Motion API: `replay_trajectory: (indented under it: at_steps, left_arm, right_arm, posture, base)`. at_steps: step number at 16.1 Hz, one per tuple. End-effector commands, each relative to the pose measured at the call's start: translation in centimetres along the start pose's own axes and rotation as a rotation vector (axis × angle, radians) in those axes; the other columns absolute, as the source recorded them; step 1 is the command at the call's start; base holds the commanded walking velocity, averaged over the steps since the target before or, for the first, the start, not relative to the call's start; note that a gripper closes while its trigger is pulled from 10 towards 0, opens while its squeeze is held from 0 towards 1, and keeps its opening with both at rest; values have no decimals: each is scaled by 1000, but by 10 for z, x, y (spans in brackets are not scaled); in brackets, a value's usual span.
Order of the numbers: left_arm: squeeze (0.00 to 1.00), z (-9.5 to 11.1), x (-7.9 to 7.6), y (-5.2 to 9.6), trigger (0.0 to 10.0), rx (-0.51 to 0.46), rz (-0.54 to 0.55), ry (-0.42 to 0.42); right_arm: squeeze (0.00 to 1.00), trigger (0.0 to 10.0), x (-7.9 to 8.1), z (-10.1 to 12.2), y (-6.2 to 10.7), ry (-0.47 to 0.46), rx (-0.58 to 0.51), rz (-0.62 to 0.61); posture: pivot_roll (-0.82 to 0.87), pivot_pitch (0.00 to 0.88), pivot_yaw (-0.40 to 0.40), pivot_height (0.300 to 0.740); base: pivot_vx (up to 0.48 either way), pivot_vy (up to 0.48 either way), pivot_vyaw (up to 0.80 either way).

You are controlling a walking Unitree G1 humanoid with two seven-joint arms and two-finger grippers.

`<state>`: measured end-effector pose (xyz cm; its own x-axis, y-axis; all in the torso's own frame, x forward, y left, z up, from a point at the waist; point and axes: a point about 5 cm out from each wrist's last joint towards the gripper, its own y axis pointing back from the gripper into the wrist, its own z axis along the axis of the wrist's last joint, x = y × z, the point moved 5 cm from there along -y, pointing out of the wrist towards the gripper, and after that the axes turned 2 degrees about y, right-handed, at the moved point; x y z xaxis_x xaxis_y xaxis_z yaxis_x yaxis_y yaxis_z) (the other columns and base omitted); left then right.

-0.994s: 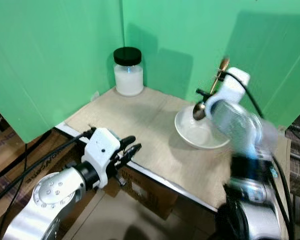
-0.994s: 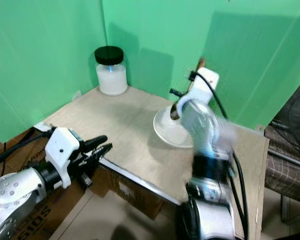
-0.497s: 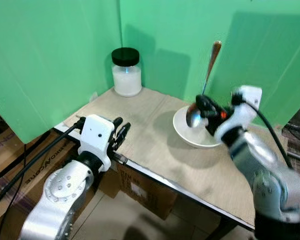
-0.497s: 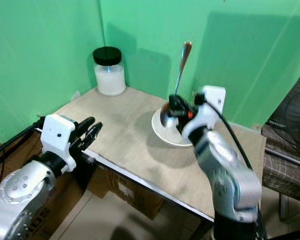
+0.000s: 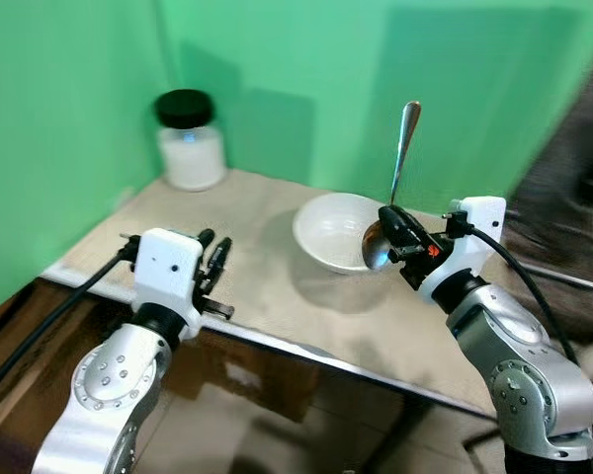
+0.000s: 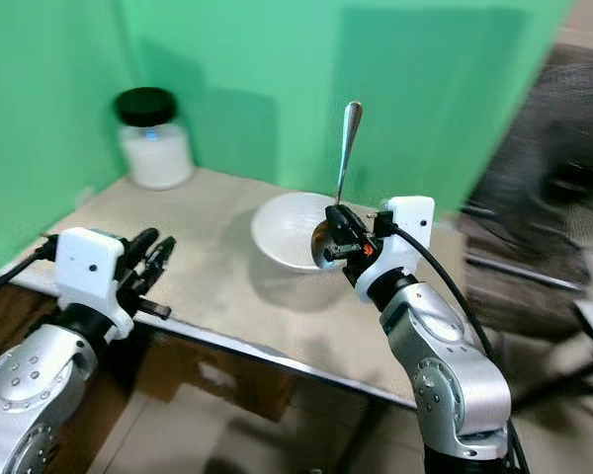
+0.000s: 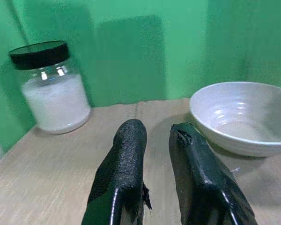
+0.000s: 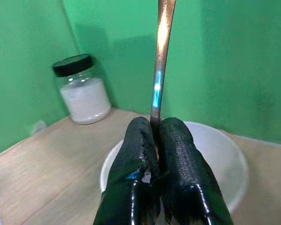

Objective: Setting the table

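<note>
- spoon [image 5: 403,148] upright, pinched in the right gripper [image 5: 393,229] at the white bowl's [image 5: 333,229] 3 o'clock rim.
- left gripper [image 7: 154,140], fingers slightly apart, hovers at the table's [image 5: 277,296] 8 o'clock edge.
- jar [image 5: 188,140] at 11 o'clock by green walls [image 5: 277,59]; bare tabletop between.

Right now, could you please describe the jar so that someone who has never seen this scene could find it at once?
Start at the wooden table against the green walls and look to its far left corner, away from the white bowl. The jar stands upright there, alone. It is clear glass, filled with something white, and has a black lid, the only lidded thing on the table.
</note>
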<state>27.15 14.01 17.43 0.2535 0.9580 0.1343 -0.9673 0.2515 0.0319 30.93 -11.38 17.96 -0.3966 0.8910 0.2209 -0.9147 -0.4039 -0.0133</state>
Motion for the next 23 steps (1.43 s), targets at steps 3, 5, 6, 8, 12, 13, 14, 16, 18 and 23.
replay_trajectory:
  at_steps: [3,5,6,8,12,13,14,16,18,23]
  left_arm:
    - [0,3,5,-3,10000,-13,18,-17]
    - [0,4,4,-3,10000,-15,17,-18]
    - [0,4,4,-3,10000,-15,17,-17]
    - [0,2,4,-3,10000,-10,21,-12]
    - [0,1,4,-1,10000,-7,24,-9]
    - [0,1,4,-1,10000,-7,25,-9]
    - [0,1,5,-1,10000,-8,29,-7]
    - [0,1,7,-1,10000,-11,41,15]
    - [0,-1,7,-2,10000,-7,53,34]
    - [0,-1,11,-6,10000,-10,69,34]
  right_arm:
    - [0,10000,8,10,1,6,-42,35]
    - [0,10000,8,12,-1,4,-45,27]
    - [0,10000,8,12,-2,0,-41,23]
    - [0,10000,3,8,-2,12,-10,0]
    - [0,10000,4,8,-3,25,0,3]
    - [0,10000,4,8,-3,30,1,5]
    - [0,10000,3,8,-4,61,15,-7]
    - [0,10000,1,9,-5,150,25,-17]
    - [0,10000,-2,7,-4,145,26,-36]
    - [0,10000,-7,5,-2,155,11,-86]
  posture:
    - [10,0,-40,740]
    - [9,0,-41,740]
    - [9,0,-42,740]
    - [9,0,-44,740]
    - [8,0,-41,740]
    - [5,0,-41,740]
    - [1,0,-40,740]
    - [-3,0,-39,740]
    - [-8,0,-38,740]
    - [-18,0,-23,740]
  base:
    - [0,0,-800]
    - [0,0,-800]
    - [0,0,-800]
    - [0,0,-800]
    - [0,0,-200]
    - [0,0,0]
    - [0,0,-800]
    - [0,0,-800]
    - [0,0,-794]
    - [0,0,-795]
